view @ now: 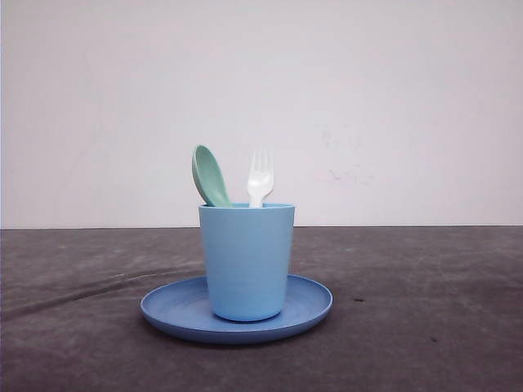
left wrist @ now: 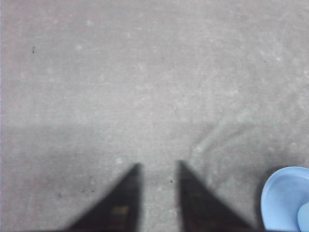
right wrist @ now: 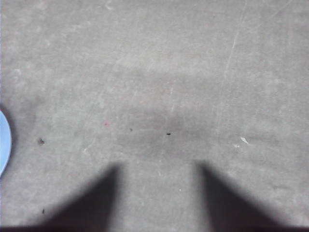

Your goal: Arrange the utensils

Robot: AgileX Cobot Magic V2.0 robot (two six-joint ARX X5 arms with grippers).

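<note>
A mint-green spoon (view: 210,175) and a white fork (view: 260,178) stand upright inside the light blue cup (view: 246,261), bowl and tines sticking out above its rim. The cup stands on the blue round plate (view: 176,309) in the middle of the table. My left gripper (left wrist: 158,166) hangs open over bare grey cloth, with the cup's rim (left wrist: 282,198) off to one side of it. Over bare cloth too, my right gripper (right wrist: 158,166) stands open with nothing between its fingers; a sliver of the plate's edge (right wrist: 4,142) shows at the border of that view.
The table is covered with a dark grey cloth (view: 425,327) with faint creases. A plain white wall (view: 392,98) rises behind the table's far edge.
</note>
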